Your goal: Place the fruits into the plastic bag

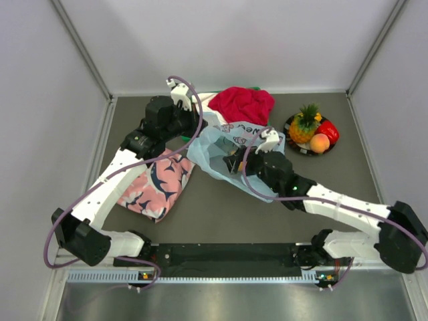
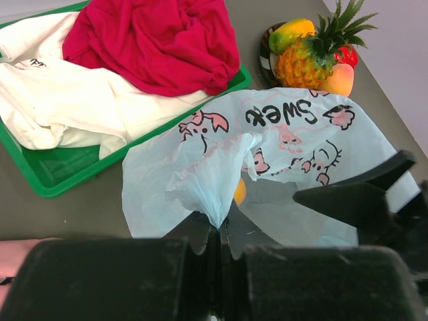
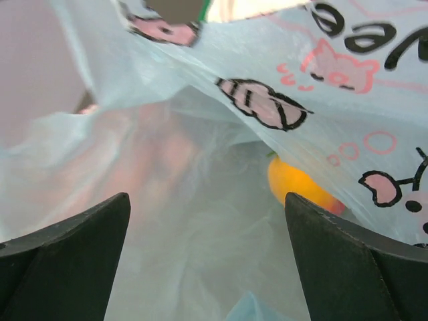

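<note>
Film, thin light-blue translucent: plastic bag [image 1: 224, 150], lying on its side mid-bench, its mouth turned toward the arms and its "Sweet" print facing up.

- Left jaws: closed tight on a gathered peak of the bag's edge, holding the mouth lifted.
- Right jaws: spread wide and gripping nothing, sitting inside the bag mouth with film on all sides.
- Contents: one orange-yellow fruit [image 3: 297, 184], deep in the bag and partly under a fold.
- Outside the bag: pineapple [image 1: 304, 127], peach [image 1: 319, 142], red fruit [image 1: 329, 129] and a mango [image 2: 294, 31], together on a dark plate [image 2: 264, 57] to the right of the bag and apart from it.

Hazards, as judged:
- The film is slick and bunched, so the pinch could slip and the mouth collapse.
- The wide right jaws could snag a fold when backing out and drag the bag along.
- The bag lies nearly flat, so a tug could roll the round fruit out.
- The loose handle could fold across the opening.

Surface: bench [image 1: 221, 214], matte dark grey-brown, level.

Room: pale plain walls [image 1: 227, 40] close on three sides.

Also on the bench:
- green tray [image 2: 60, 177] holding a red garment [image 1: 242, 103] and a white garment [image 2: 73, 100], just behind the bag;
- pink shark-print cloth [image 1: 155, 184], at the bag's left.
</note>
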Robot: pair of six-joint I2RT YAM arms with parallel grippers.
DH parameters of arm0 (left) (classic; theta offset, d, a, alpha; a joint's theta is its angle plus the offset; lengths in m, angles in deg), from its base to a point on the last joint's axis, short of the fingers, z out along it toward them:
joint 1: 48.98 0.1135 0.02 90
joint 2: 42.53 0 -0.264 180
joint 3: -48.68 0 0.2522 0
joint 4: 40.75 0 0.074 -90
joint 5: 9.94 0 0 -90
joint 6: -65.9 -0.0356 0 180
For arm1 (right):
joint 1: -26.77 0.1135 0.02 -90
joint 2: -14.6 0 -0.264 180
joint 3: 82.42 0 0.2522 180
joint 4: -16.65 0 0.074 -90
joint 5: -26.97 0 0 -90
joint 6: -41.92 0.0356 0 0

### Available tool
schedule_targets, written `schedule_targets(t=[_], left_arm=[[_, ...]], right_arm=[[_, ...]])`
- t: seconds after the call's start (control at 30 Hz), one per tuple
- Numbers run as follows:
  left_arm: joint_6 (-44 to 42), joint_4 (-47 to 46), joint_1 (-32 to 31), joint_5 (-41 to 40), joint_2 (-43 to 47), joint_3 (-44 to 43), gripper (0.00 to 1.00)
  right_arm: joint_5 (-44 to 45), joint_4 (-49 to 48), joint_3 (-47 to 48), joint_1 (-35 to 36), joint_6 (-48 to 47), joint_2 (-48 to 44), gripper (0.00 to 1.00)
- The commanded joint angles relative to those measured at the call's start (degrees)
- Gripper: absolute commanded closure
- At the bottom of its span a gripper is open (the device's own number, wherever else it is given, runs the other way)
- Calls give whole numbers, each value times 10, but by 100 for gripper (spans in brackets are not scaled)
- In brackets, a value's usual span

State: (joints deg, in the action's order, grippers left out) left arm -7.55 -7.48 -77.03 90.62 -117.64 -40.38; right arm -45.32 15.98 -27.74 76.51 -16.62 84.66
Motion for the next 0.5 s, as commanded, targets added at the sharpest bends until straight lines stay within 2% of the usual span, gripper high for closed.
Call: schedule_targets(t=[0.0, 0.17, 0.37, 0.47], left_arm=[[-4, -29, 1, -5, 20, -3, 100], [-4, -30, 1, -6, 20, -2, 100], [-4, -28, 0, -11, 16, -2, 100], [-4, -28, 0, -9, 17, -3, 100]], right_arm=[[-60, -88, -21, -3, -10, -93, 4], [-109, -89, -17, -3, -23, -130, 4], [-80, -56, -5, -3, 15, -189, 5], [-55, 4, 21, -3, -3, -219, 5]])
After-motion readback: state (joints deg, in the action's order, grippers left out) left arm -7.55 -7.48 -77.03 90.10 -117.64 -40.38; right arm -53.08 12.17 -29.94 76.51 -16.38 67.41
